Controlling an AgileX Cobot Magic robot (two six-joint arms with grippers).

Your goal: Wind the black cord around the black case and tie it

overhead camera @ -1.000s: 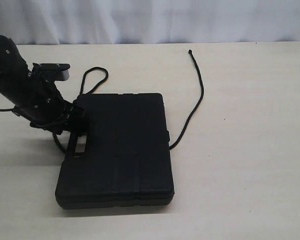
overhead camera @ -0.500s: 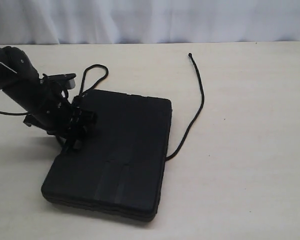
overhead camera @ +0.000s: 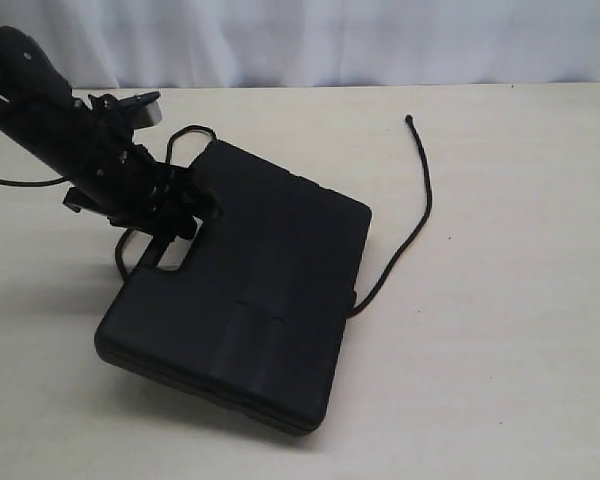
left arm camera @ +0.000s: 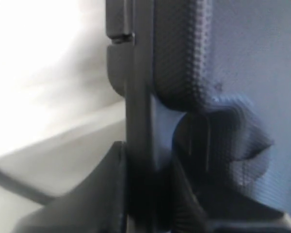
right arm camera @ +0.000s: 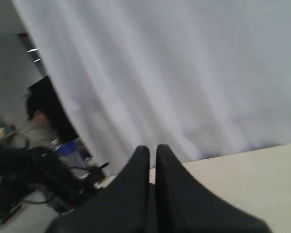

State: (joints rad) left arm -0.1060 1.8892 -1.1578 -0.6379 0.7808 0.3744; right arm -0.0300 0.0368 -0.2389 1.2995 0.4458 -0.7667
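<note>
The black case (overhead camera: 250,300) lies skewed on the table with its handle end tilted up on the left. My left gripper (overhead camera: 180,215) is shut on that handle end. In the left wrist view the case's edge (left arm camera: 138,97) runs between the fingers of the left gripper (left arm camera: 145,179). The black cord (overhead camera: 420,200) comes out from under the case's right side and curves to its knotted tip at the back. Behind the left gripper its loop (overhead camera: 185,135) shows at the case's far corner. My right gripper (right arm camera: 153,155) is shut on nothing and faces the curtain, outside the exterior view.
A white curtain (overhead camera: 330,40) hangs behind the beige table (overhead camera: 500,350). The left arm's thin cable (overhead camera: 20,182) trails off at the left edge. The right wrist view shows blurred clutter (right arm camera: 34,165) beyond the table.
The left gripper has swung the case round by its handle end, moving toward the back. The case's far corner and the cord's free end have shifted right.
</note>
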